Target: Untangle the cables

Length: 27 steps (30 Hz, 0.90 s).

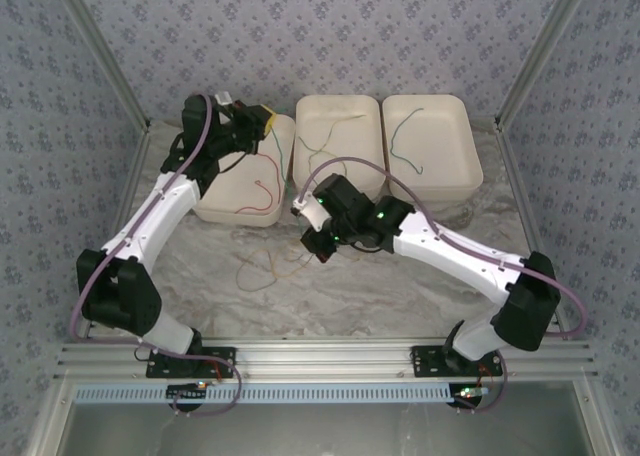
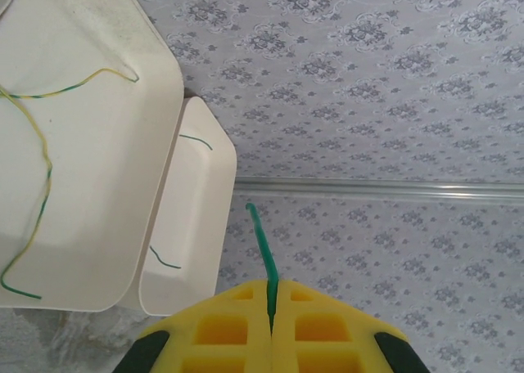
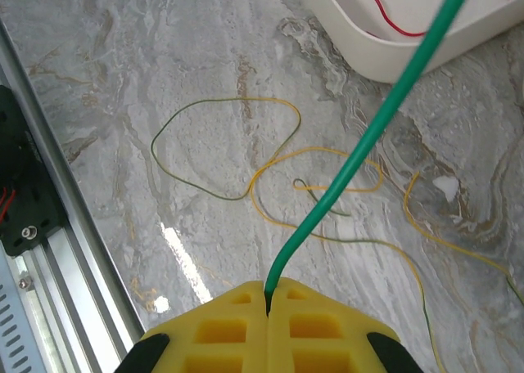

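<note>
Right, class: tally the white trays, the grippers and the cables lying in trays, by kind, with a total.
White trays: 3 (left tray, middle tray, right tray)
Grippers: 2 (left gripper, right gripper), jaws pinching green wire
Cables in trays: 3 (red cable, yellow-green cable, green cable)
Total: 8

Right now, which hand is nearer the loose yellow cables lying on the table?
Right. The right hand, pinching a green cable, hovers close by the yellow cables; the left hand, also pinching green cable, is away over the left tray.
</note>
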Motion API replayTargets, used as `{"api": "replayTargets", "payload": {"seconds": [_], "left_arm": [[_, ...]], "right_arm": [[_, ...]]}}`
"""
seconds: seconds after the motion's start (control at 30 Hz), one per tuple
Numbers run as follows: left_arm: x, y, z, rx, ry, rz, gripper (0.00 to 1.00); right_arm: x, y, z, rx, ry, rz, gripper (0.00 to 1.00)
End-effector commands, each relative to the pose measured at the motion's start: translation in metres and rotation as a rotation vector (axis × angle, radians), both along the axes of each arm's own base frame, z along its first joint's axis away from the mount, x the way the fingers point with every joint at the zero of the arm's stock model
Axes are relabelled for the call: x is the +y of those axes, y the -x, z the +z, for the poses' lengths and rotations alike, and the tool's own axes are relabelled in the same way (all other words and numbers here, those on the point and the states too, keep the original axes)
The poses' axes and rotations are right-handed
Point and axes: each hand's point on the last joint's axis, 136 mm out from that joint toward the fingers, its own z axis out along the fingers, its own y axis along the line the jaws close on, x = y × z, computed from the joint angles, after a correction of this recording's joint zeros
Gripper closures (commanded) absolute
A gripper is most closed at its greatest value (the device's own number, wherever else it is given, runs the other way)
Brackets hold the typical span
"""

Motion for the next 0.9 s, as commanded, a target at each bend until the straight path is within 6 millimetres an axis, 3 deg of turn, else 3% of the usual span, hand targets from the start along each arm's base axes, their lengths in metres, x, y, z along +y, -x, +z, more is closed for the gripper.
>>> {"api": "replayTargets", "payload": {"seconds": [0.0, 0.13, 0.23, 0.43, 0.5, 0.57, 0.63, 0.7, 0.8, 0.87], "left_arm": [[0.02, -0.016, 0.089, -0.238, 0.133, 0.11, 1.0], [0.02, -0.016, 0.095, -0.256, 0.154, 0.113, 1.0], [0.009, -0.014, 0.096, -0.263, 0.147, 0.05, 1.0], [-0.036, 0.003, 0.069, -0.265, 0.139, -0.188, 1.0], [-0.048, 0.011, 0.06, -0.266, 0.125, -0.236, 1.0], [-0.055, 0.016, 0.056, -0.275, 0.12, -0.269, 1.0], [-0.059, 0.018, 0.056, -0.292, 0.109, -0.289, 1.0], [-0.062, 0.019, 0.059, -0.316, 0.097, -0.303, 1.0], [-0.072, 0.022, 0.066, -0.348, 0.075, -0.357, 1.0], [-0.081, 0.026, 0.069, -0.365, 0.056, -0.394, 1.0]], "right_arm": [[-0.015, 0.039, -0.039, 0.134, 0.167, 0.097, 1.0], [-0.009, 0.042, -0.046, 0.144, 0.177, 0.114, 1.0], [-0.01, 0.031, -0.035, 0.131, 0.148, 0.069, 1.0], [-0.025, -0.021, 0.041, 0.15, -0.102, -0.145, 0.96], [-0.028, -0.03, 0.064, 0.158, -0.181, -0.169, 0.88], [-0.03, -0.033, 0.078, 0.183, -0.228, -0.169, 0.73], [-0.032, -0.029, 0.09, 0.219, -0.262, -0.153, 0.58], [-0.036, -0.027, 0.104, 0.249, -0.313, -0.152, 0.5], [-0.052, -0.042, 0.133, 0.263, -0.435, -0.235, 0.48], [-0.068, -0.065, 0.156, 0.258, -0.538, -0.348, 0.48]]}}
